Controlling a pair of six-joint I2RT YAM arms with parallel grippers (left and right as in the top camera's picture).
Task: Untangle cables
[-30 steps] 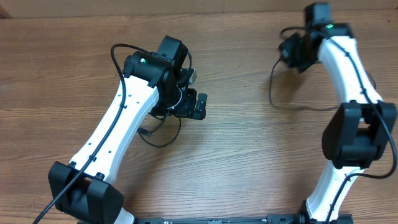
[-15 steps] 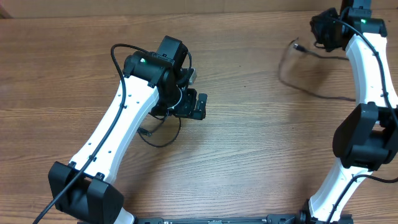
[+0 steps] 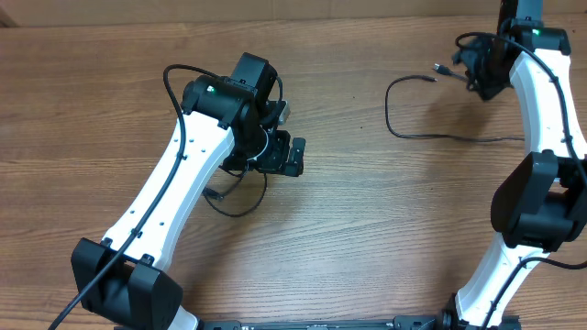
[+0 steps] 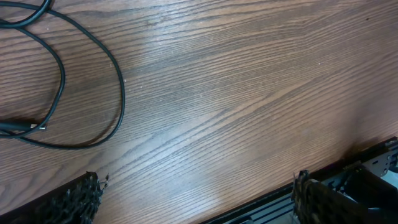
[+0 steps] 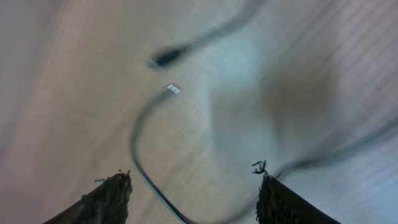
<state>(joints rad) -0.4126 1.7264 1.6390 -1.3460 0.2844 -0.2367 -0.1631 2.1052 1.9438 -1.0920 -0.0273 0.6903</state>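
White right arm [image 3: 539, 93] outstretched, fingers [image 5: 113, 196] apart

The desk [image 3: 367, 238] is brown wood with a fine grain running across it. On its right half a thin black cable [image 3: 449, 138] lies in a long open curve, with a small plug [image 3: 437, 67] toward the far edge. Left of centre a second cable [image 3: 240, 214] lies in a loose loop, its plug end [image 3: 210, 193] resting on the wood.

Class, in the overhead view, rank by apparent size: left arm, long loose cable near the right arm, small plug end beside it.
1. left arm
2. long loose cable
3. plug end
The arm sits nearer the camera, but the gaps are plain.
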